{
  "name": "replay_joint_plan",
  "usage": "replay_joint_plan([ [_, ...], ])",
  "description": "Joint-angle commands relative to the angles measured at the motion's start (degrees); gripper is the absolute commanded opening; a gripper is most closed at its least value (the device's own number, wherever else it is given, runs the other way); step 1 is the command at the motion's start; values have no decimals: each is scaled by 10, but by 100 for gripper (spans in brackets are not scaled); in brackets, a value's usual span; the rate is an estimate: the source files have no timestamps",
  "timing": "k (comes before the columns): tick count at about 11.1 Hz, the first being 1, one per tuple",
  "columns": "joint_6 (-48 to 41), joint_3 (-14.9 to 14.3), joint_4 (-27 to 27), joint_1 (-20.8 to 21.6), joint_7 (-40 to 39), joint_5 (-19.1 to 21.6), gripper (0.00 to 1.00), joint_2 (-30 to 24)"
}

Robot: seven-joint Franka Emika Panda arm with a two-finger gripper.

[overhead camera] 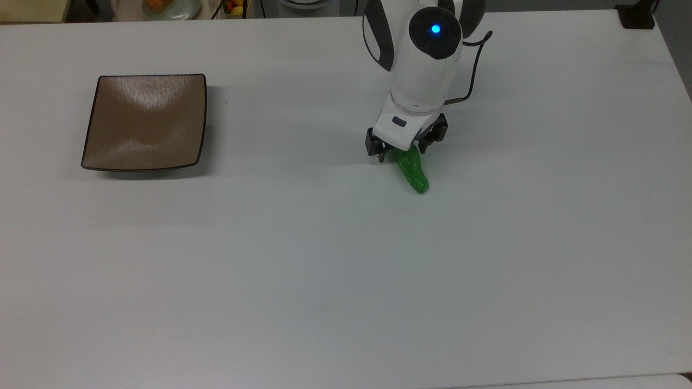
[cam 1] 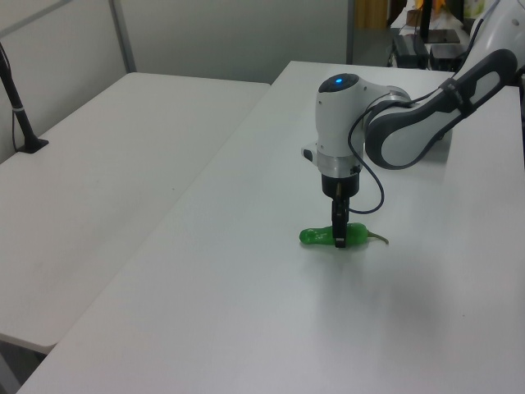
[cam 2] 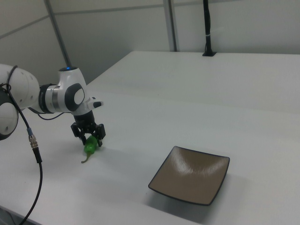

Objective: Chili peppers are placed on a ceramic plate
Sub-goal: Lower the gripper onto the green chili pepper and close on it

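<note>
Smooth white table (overhead camera: 324, 270), wide and bare-topped. Square glossy tan plate (overhead camera: 146, 122) sits well apart from the fingers, toward the top view's left. Gripper (overhead camera: 404, 152) is down, fingers (cam 2: 100, 132) straddling the bumpy green pepper (overhead camera: 413, 172) lying on the table; whether they're squeezing it, I cannot tell.

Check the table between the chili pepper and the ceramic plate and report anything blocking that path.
Nothing visible blocks it. The chili pepper lies under the gripper, and bare white table runs from there to the ceramic plate at the top view's left.
</note>
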Motion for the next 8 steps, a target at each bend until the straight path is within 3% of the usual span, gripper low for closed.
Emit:
replay_joint_plan([
  [1, 22, -3, -11, 6, 7, -12, 49, -3],
  [5, 21, 0, -10, 6, 7, -12, 9, -6],
  [8, -2, 0, -7, 2, 7, -12, 5, -36],
])
